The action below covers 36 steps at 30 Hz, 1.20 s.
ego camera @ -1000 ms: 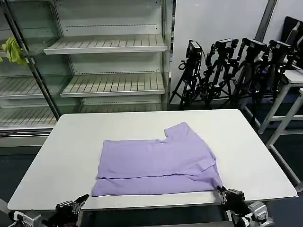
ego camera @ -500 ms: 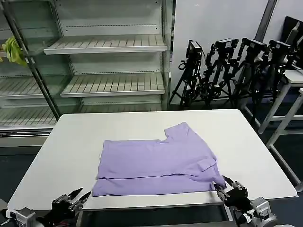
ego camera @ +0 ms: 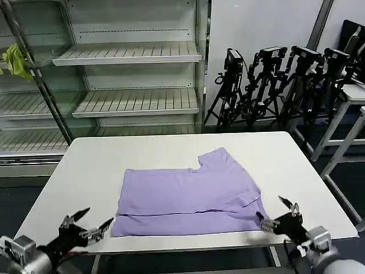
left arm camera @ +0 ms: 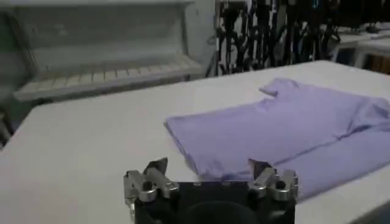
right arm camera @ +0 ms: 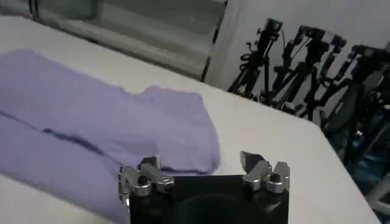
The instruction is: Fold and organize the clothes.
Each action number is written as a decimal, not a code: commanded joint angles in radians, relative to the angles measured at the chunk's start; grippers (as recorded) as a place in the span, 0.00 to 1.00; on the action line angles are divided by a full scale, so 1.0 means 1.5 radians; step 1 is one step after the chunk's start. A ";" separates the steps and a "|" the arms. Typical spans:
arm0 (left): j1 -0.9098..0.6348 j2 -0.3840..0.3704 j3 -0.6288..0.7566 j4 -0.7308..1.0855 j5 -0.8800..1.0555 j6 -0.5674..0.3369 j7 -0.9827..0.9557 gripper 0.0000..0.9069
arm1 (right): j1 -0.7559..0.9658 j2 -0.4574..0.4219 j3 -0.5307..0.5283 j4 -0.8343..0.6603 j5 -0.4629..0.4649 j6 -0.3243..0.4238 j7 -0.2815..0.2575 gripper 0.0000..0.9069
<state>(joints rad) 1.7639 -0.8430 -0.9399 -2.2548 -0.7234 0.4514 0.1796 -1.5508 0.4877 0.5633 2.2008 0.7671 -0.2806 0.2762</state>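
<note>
T-shirt (ego camera: pixel 191 200): lavender, lying flat and folded on the white bench (ego camera: pixel 285 165), toward its near edge; one short sleeve juts out on the far side.
Left hand (ego camera: pixel 86 224): spread wide, empty, at the bench's near left edge, just beside the T-shirt's near left corner, not touching it.
Right hand (ego camera: pixel 278 213): fingers wide apart, empty, at the near right corner of the T-shirt, just off the cloth.
Shelves (ego camera: pixel 128 54): behind the bench, a yellow-green cloth (ego camera: pixel 16 60) hanging at the far left.
Tripods (ego camera: pixel 274 85): black, standing on the floor behind the bench to the right.

Both grippers (left (ego camera: pixel 86 223), right (ego camera: pixel 278 212)) have risen, jaws spread.
</note>
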 commanded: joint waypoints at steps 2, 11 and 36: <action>-0.256 0.014 0.083 0.139 -0.009 0.004 0.019 1.00 | 0.365 0.028 -0.189 -0.163 0.025 0.004 -0.060 1.00; -0.490 0.004 0.249 0.309 -0.008 0.033 0.014 1.00 | 0.712 0.197 -0.398 -0.430 0.043 -0.035 -0.104 1.00; -0.568 -0.057 0.367 0.378 0.022 0.035 0.014 0.98 | 0.810 0.504 -0.465 -0.724 -0.017 -0.117 -0.124 1.00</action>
<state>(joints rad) 0.9599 -0.9149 -0.4295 -1.7212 -0.6942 0.5014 0.1999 -0.3851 1.1560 -0.0976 1.1993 0.7592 -0.4258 0.0999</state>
